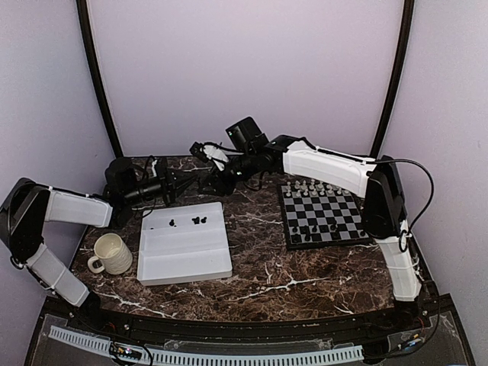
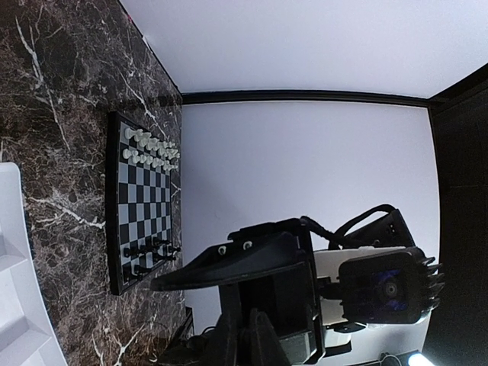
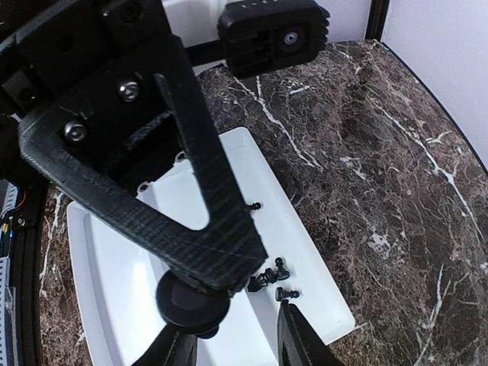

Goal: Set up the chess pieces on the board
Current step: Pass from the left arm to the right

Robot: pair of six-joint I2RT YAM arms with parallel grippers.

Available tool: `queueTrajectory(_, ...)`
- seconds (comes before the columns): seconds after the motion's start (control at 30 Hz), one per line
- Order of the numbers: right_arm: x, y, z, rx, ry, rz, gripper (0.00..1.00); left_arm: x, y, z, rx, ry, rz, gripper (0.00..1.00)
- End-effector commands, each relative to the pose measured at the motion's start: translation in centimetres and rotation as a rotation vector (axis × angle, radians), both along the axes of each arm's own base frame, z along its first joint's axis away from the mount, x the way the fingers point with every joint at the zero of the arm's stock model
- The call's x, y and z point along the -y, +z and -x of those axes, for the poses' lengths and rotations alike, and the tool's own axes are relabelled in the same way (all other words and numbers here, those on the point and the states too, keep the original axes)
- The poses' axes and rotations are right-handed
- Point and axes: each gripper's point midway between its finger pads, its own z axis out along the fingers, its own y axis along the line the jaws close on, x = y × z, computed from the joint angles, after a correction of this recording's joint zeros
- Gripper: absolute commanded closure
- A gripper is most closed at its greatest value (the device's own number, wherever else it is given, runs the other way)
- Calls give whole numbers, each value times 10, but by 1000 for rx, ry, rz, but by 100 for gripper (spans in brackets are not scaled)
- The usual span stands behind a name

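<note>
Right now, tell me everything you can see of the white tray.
The white tray is a plain rectangle, plastic-looking, with a low raised rim and faint ridges inside. It lies flat on the marble table, between the mug and the board. A few tiny black chess pieces lie loose near its far edge.

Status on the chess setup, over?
Right gripper open, left gripper unclear. Several black pieces loose in the tray; board partly set. Grippers crowd each other beyond tray's far edge.
</note>
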Motion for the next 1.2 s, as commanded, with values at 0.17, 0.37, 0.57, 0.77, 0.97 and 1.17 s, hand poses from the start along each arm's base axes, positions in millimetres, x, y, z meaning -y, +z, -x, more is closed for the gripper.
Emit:
queueTrajectory(0.17, -10, 13, -3, 34, -20, -34, 64, 4, 5, 10, 19, -39, 13, 93)
queueTrajectory(0.37, -14, 17, 11, 28, 58, -55, 74, 6, -1, 10, 2, -51, 12, 93)
queueTrajectory(0.57, -15, 19, 17, 27, 82, -62, 86, 8, -5, 9, -8, -59, 16, 93)
queueTrajectory(0.77, -5, 12, 21, 27, 86, -23, 100, 9, -3, 8, 19, -68, -1, 86)
queueTrajectory(0.97, 41, -10, 49, 20, 164, 108, 100, -1, -8, 3, 212, -86, -410, 70)
queueTrajectory(1.17, 83, -25, 100, -132, 327, 196, 100, -18, 58, 39, 918, -9, -670, 63)
